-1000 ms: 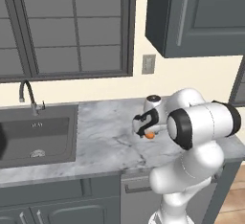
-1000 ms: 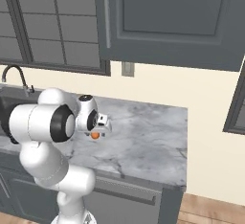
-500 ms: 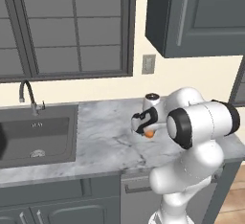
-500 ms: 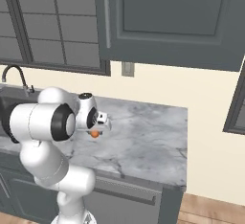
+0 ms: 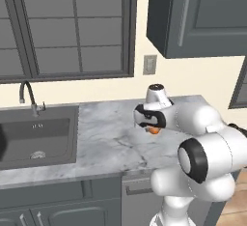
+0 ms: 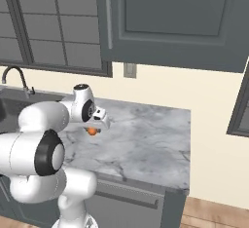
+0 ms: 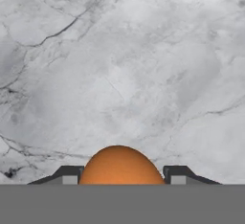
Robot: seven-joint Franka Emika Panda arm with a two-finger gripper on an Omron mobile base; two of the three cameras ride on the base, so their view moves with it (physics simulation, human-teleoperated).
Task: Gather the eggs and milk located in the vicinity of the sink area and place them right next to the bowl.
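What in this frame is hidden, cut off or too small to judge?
- Egg: its lower part is cut off at the bottom of the hand view, between the gripper fingertips.
- Egg in the left base view: only its top partly hidden behind the hand.
- Sink: its left part is cut by the edge of the left base view.

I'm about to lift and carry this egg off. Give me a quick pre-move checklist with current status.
1. Egg seated between the fingertips of the gripper: ok, the jaws sit against both its sides.
2. Egg seen at the gripper from the base cameras: ok.
3. Counter around the gripper free of obstacles: ok.
4. Egg clear of the counter: cannot tell.
5. Bowl located for the drop: cannot tell.
6. Sink and faucet away from the arm: ok, well off to one side.
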